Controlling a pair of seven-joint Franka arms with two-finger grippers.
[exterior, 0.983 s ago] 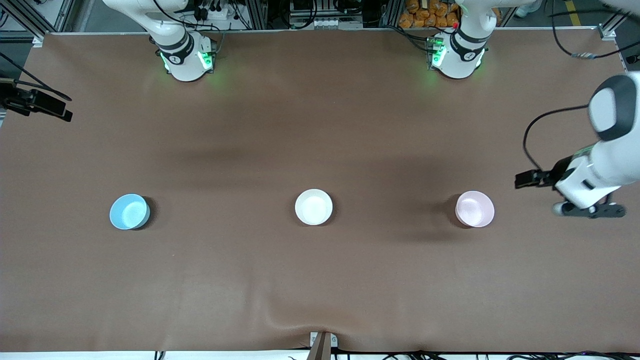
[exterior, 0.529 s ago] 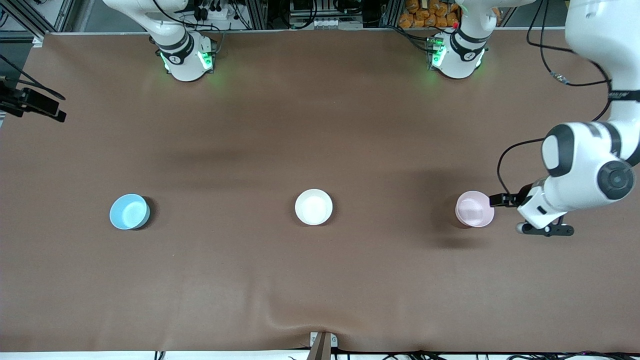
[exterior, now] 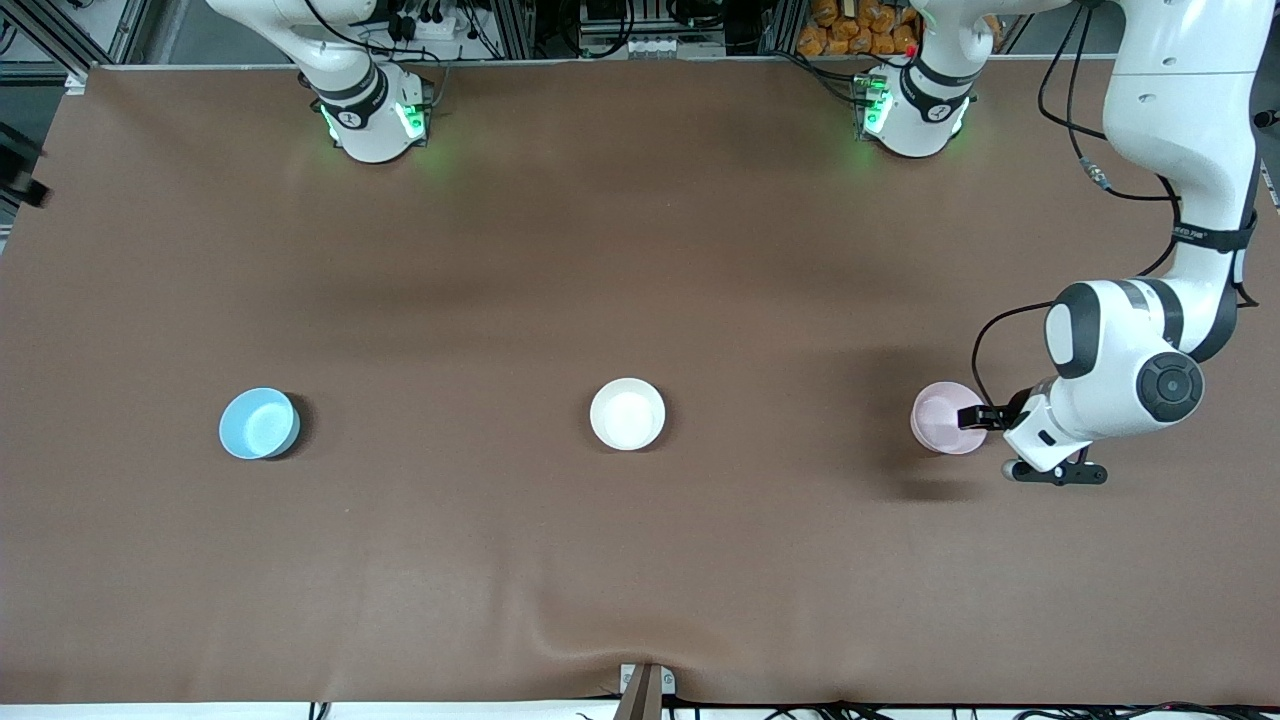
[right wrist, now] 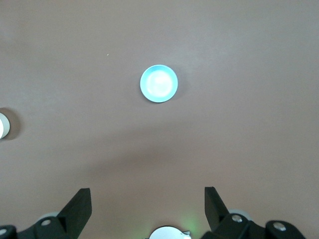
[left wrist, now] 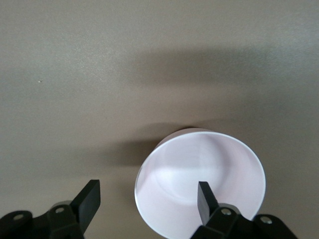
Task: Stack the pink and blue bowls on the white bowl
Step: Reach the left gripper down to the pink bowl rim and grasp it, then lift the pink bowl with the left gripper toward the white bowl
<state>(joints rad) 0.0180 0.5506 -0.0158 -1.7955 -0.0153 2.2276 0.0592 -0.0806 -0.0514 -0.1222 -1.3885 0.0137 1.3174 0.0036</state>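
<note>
The pink bowl (exterior: pixel 945 417) sits on the brown table toward the left arm's end. The white bowl (exterior: pixel 627 413) sits in the middle and the blue bowl (exterior: pixel 258 423) toward the right arm's end, all in one row. My left gripper (exterior: pixel 981 417) is open at the pink bowl's rim. In the left wrist view it (left wrist: pixel 148 191) straddles the rim of the pink bowl (left wrist: pixel 199 174), one finger (left wrist: pixel 205 195) over the inside, the other outside. My right gripper (right wrist: pixel 147 199) is open, high above the table, with the blue bowl (right wrist: pixel 159 83) far below.
The two arm bases (exterior: pixel 375 120) (exterior: pixel 915 115) stand along the table's far edge. The brown cloth has a ridge (exterior: pixel 560 625) near the front edge, by a small bracket (exterior: pixel 645 685). The white bowl's edge (right wrist: pixel 3 125) shows in the right wrist view.
My left arm has swung in from the table's end and brought its open gripper to the pink bowl's rim. The right arm's black end has slid almost out of the front view.
</note>
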